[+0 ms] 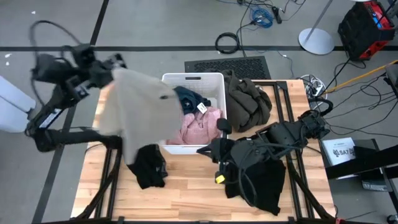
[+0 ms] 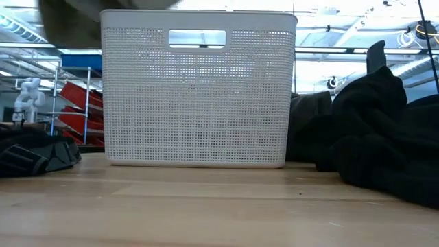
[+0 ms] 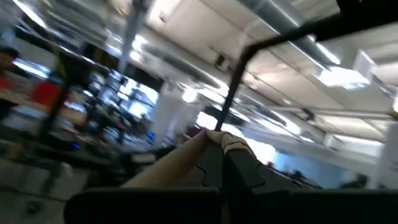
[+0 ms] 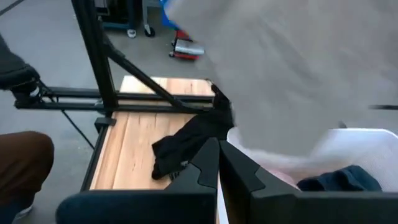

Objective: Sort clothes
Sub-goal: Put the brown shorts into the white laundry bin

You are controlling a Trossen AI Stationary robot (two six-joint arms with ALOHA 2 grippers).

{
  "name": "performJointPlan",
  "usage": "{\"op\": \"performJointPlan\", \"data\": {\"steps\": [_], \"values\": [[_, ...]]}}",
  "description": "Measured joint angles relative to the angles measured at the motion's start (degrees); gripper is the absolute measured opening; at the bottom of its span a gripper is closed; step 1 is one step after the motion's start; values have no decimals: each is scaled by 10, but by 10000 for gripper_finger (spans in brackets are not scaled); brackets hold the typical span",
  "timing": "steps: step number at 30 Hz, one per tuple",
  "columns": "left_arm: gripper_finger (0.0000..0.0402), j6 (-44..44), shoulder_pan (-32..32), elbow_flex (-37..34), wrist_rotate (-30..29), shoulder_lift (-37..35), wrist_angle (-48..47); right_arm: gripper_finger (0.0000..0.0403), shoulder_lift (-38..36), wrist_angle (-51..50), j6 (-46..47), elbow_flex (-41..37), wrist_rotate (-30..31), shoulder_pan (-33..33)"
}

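Observation:
My left gripper (image 1: pixel 115 70) is raised over the table's far left corner, shut on a tan-beige garment (image 1: pixel 135 109). The garment spreads out over the white bin's (image 1: pixel 219 79) left rim. Inside the bin lie a pink garment (image 1: pixel 200 126) and a dark teal one (image 1: pixel 188 98). An olive-brown garment (image 1: pixel 249 99) lies heaped to the right of the bin. One black garment (image 1: pixel 150 165) lies on the table near the front left, and another (image 1: pixel 264 183) lies under my right arm. My right gripper (image 1: pixel 206 150) hovers shut at the bin's near wall, holding nothing. My left gripper pinches a bunched bit of the tan-beige garment (image 3: pixel 209 138) between its two fingertips. The fingers (image 3: pixel 239 163) slant upward, coming from the table's left side. The garment hangs and billows away from the fingers, lifted clear of the table, its blurred lower part (image 2: pixel 68 24) above the bin's rim height.
Bare wooden tabletop (image 1: pixel 186 199) lies in front of the bin, between the two black garments. A black metal frame (image 4: pixel 102 81) borders the table. Cables, a red case and a floor grate lie on the floor beyond the far edge.

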Motion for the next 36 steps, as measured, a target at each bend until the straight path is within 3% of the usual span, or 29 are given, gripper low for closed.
{"op": "performJointPlan", "data": {"steps": [3, 9, 12, 16, 19, 22, 28, 33, 36], "values": [[0, 45, -100, 0, -16, 17, -2, 0, -7, -18, 2, 0, 0, 1], [0, 140, -300, 0, -103, 41, 0, 0, -26, -50, 30, 0, 0, 5], [0, 182, -379, 0, -158, 49, -2, 0, -36, -55, 31, 0, 0, 9], [0, 215, -466, 0, -183, 61, -3, 0, -42, -59, 37, 0, 0, 18], [0, 236, -520, 0, -189, 72, -11, 0, -42, -63, 46, 0, 1, 26], [0, 304, -564, 1, -212, 83, -90, 0, -39, -65, 66, -2, 4, 35], [0, 380, -631, 1, -373, 126, -289, 0, -36, -76, 127, -57, 1, 54], [0, 367, -673, 1, -386, 168, -389, 0, -36, -89, 233, -152, 1, 77], [0, 330, -705, 1, -387, 190, -434, 0, -35, -35, 289, -237, -1, 88]]}}
